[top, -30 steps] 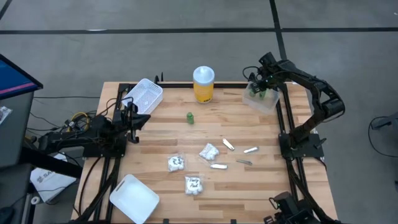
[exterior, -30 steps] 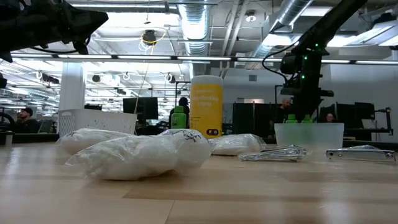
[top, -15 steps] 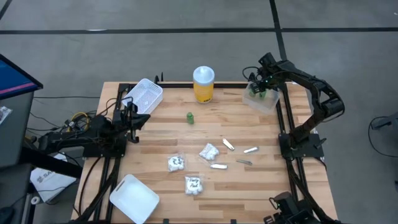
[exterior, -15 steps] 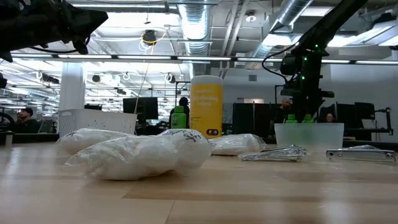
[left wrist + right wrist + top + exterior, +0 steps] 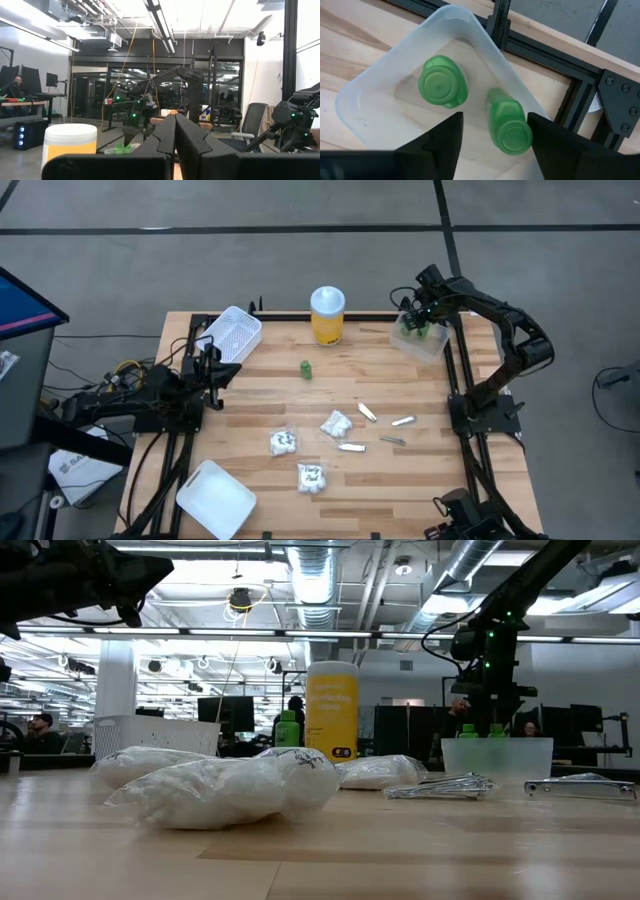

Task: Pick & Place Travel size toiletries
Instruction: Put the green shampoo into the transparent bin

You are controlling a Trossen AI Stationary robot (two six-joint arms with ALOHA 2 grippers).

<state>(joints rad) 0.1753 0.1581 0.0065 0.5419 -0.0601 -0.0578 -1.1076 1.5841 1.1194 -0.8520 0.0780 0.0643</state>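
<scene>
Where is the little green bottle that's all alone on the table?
In the high view, the lone green bottle stands on the bare wood near the table's middle, just in front of the yellow jar.

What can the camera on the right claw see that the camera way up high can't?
Only the right wrist view shows two separate green bottles inside the clear tub, between the open right claw. Only the high view shows the lone green bottle, white packets, silvery nail clippers and yellow jar. Both show the tub and wooden table.
</scene>
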